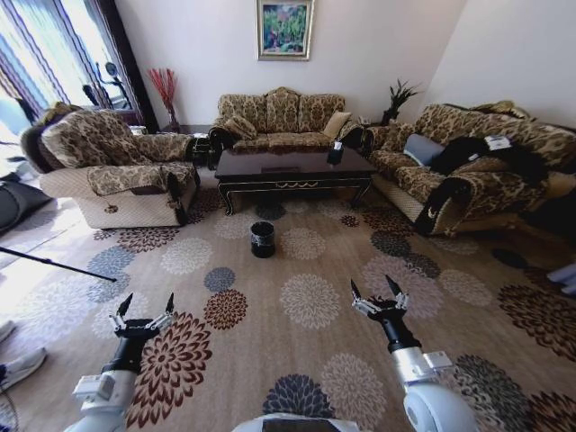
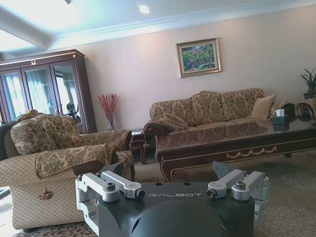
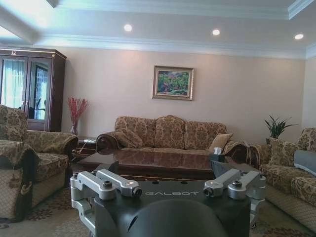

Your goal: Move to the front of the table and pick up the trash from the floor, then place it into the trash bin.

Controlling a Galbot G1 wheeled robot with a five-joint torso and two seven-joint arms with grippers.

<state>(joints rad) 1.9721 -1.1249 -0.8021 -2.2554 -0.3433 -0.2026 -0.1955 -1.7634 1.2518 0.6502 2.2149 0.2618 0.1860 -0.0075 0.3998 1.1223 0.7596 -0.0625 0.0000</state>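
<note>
Splayed end effectors [image 1: 144, 306] [image 1: 376, 293], bin [image 1: 263, 239] beyond.

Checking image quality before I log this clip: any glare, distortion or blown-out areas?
Head view: wide-angle bending at the edges, window overexposed, sunlight washing out the carpet at left. Left wrist view: ceiling blown out, table top mirrors the sofa. Right wrist view: evenly lit, downlights flare slightly.
</note>
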